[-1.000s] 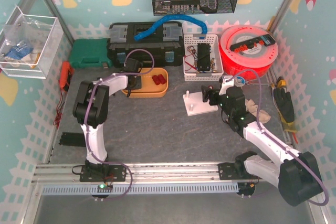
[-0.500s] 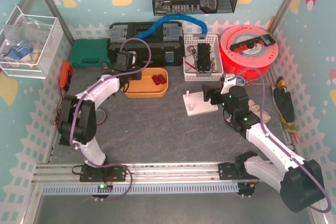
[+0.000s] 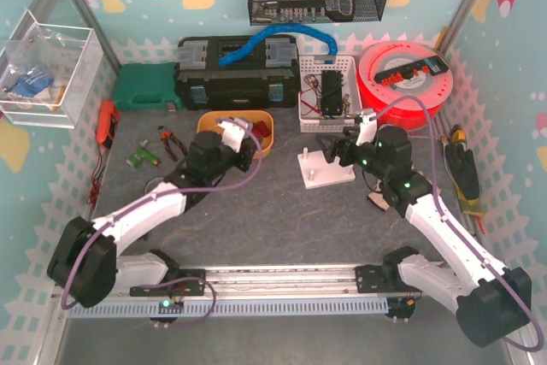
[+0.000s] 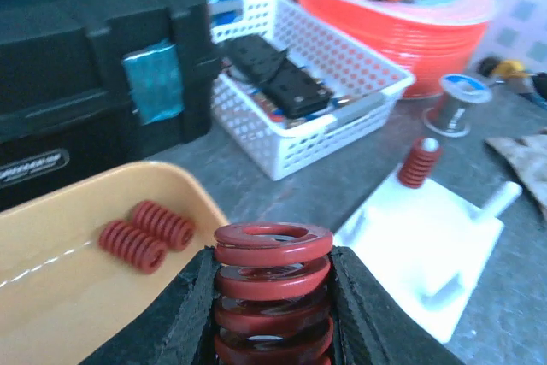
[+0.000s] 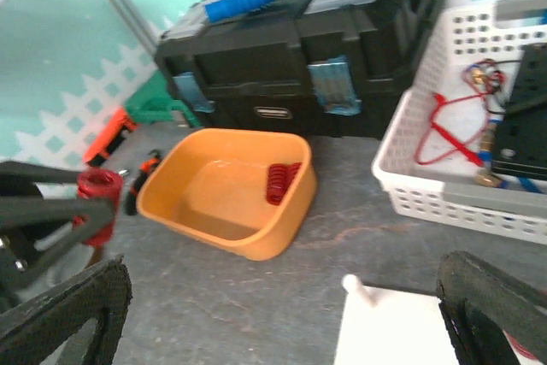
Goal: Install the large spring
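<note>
**Worktop** (image 3: 256,220): grey mat that carries every item below.

**White fixture plate** (image 3: 326,169): lies right of centre, with no clamp visible.
- Risk: if you push sideways on a peg, the plate probably slides or tips.
- Your right end effector (image 3: 338,150) hovers just beside it, fingers spread wide and empty.

**Orange tray** (image 5: 278,226): two small springs (image 4: 145,233) lie inside.

**Left end effector** (image 4: 272,297): clamped on the large spring (image 4: 272,254), which is held well above the mat, near the front of the tray.
- Risk: one end of the spring stands proud of the fingers. If you bring it down off-axis, it may jam on the bare peg (image 4: 501,197) or twist out of the grip.

**Seated spring** (image 4: 419,162): already on a neighbouring peg, so you could knock it in passing.

**Change:** half a second ago your left arm reached over the tray's far-left end. It now sits in front of the tray, swung toward the plate. The right arm has edged nearer the plate.
</note>
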Robot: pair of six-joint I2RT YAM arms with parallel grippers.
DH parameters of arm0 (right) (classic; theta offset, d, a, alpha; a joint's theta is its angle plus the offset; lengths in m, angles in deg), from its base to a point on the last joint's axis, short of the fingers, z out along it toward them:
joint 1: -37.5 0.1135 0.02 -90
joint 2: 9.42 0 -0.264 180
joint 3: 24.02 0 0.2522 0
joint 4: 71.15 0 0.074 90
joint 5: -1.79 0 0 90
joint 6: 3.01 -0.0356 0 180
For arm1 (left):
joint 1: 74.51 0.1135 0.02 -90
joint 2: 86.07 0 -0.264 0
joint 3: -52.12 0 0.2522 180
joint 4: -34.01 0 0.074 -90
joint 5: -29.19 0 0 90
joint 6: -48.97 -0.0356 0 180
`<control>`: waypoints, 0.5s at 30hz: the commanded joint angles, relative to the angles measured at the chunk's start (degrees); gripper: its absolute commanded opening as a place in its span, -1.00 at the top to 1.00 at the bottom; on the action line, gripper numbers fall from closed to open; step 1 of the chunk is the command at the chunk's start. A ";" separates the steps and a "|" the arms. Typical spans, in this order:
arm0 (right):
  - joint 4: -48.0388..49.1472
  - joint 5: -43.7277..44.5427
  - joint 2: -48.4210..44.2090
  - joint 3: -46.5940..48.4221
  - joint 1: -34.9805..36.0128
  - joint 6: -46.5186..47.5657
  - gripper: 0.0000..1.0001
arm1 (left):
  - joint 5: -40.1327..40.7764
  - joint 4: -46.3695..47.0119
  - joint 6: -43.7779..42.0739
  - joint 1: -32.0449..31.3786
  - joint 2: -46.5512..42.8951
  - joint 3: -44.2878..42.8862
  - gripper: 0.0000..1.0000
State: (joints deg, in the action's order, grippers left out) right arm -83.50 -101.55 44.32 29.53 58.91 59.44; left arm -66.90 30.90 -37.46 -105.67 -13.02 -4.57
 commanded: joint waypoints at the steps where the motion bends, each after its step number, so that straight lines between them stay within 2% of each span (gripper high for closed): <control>1: -1.82 -9.40 2.52 3.27 0.26 -1.17 -0.91 | -2.53 17.70 -7.52 -2.90 -5.94 8.39 0.85; 5: -1.38 -16.99 6.64 5.54 0.90 -2.14 -0.82 | -4.46 27.91 -13.03 -5.13 -10.01 16.82 0.90; 11: -1.64 -22.93 10.65 9.63 5.15 -2.12 -0.70 | -5.76 29.25 -19.83 -8.70 -10.29 19.33 0.92; 15: -2.51 -23.43 13.10 12.07 8.31 -1.92 -0.63 | -4.42 30.88 -21.85 -11.10 -8.68 19.38 0.93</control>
State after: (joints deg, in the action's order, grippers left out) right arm -85.14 -121.46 55.90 38.49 64.85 57.54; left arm -70.96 55.60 -54.11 -114.87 -22.48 14.70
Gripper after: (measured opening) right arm 0.828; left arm 0.314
